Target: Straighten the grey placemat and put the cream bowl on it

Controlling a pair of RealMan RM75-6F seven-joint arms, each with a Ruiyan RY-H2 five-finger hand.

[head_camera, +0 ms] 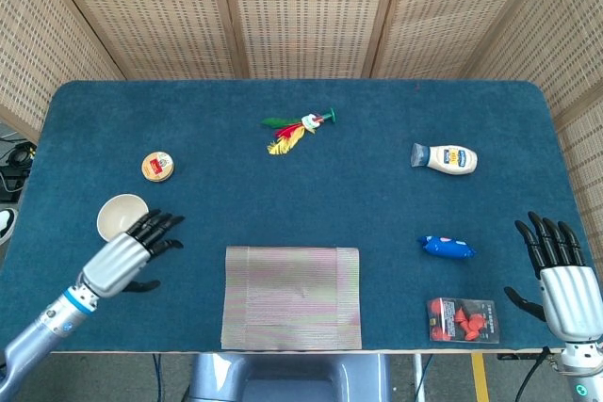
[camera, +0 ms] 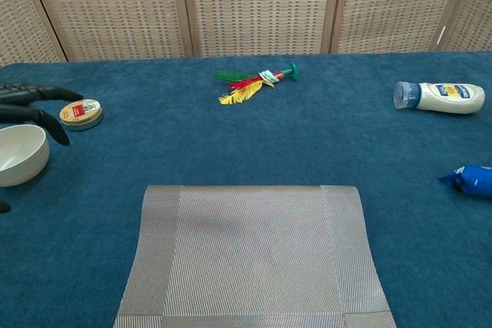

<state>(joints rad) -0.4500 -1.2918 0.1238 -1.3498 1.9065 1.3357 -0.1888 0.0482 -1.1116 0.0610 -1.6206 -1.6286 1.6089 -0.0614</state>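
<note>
**Placemat squared, bowl yet to be placed**

The grey placemat (head_camera: 292,297) is seen lying flat at the near edge of the blue surface (head_camera: 377,195), its sides running square to that edge, so the straightening is judged done or very nearly so. The cream bowl (head_camera: 122,217) stands upright on the surface, apart from the mat and just behind the fingers (head_camera: 158,228) of the left hand (head_camera: 124,256). Those fingers are spread and extended, and nothing is held in them; in the chest view they reach over the bowl's rim without a clear grip. The mat lies to the inner side of these fingers, with a strip of bare cloth between.

The right hand (head_camera: 565,291) is held at the near corner, fingers apart and empty, well away from both task items.

What is judged to remain: the bowl must be grasped, carried across to the mat and set down on it. A small round tin (head_camera: 157,167) sits beyond the bowl.
</note>
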